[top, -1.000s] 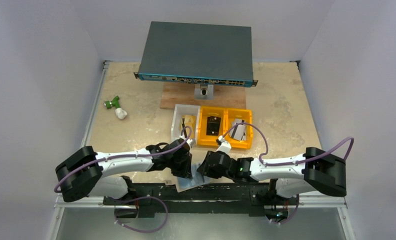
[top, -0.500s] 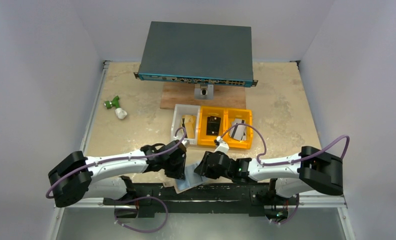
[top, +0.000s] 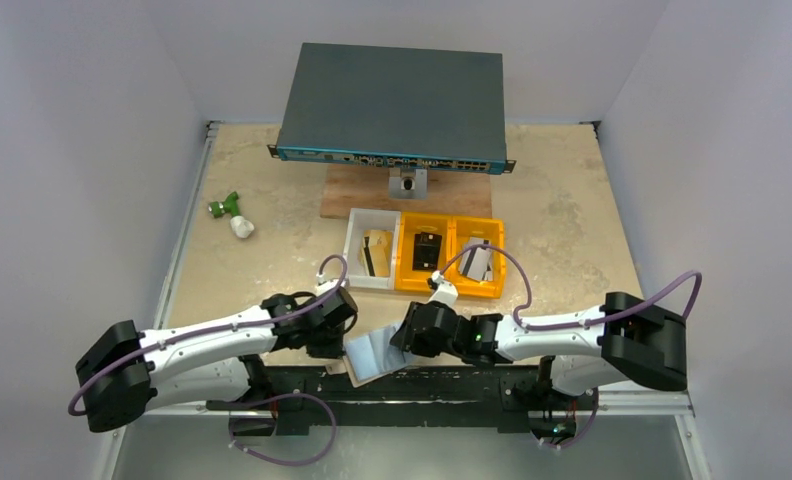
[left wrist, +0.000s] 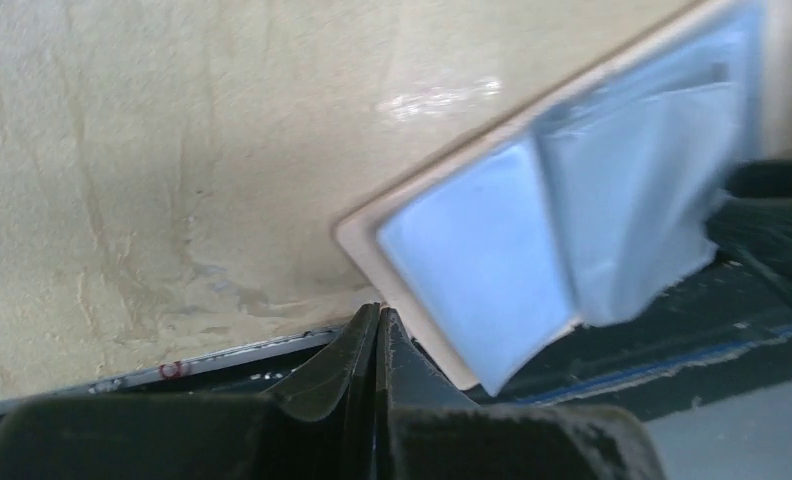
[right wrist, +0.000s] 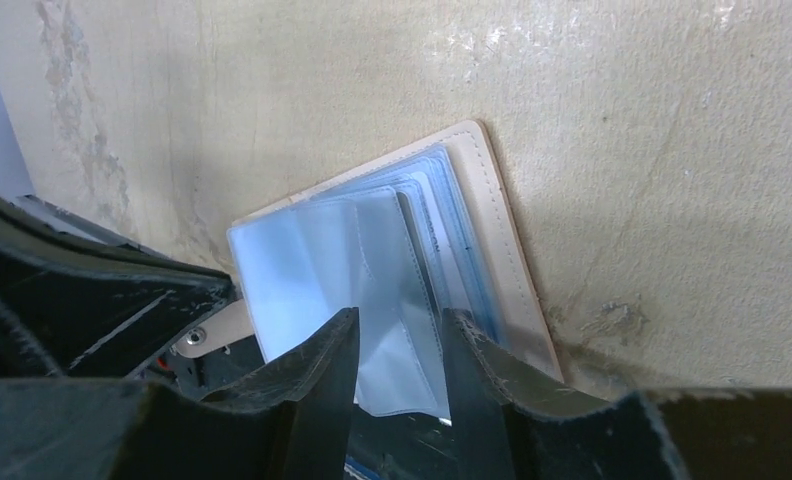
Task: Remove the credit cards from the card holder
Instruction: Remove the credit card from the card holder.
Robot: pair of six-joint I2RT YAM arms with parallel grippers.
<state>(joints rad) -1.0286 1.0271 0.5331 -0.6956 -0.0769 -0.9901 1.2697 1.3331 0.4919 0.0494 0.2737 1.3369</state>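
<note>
Two identical arms. Left arm (top: pixel 212 335) and right arm (top: pixel 562 335): white shells over the links, black housings at the joints, and a bulky black block at each shoulder. A purple cable (top: pixel 524 282) loops loosely along each arm. Left end effector (left wrist: pixel 377 335) and right end effector (right wrist: pixel 397 335): matte black, tapered fingers.

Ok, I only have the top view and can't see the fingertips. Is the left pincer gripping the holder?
Observer: No. The left pincer is shut on nothing, its tip beside the holder, at the tan rim.
Operator: And the right one?
Observer: The right pincer has its jaws apart, with a clear sleeve lying between them.
Operator: Any cards showing?
Observer: None that I can make out; the sleeves facing the right wrist camera look clear.
</note>
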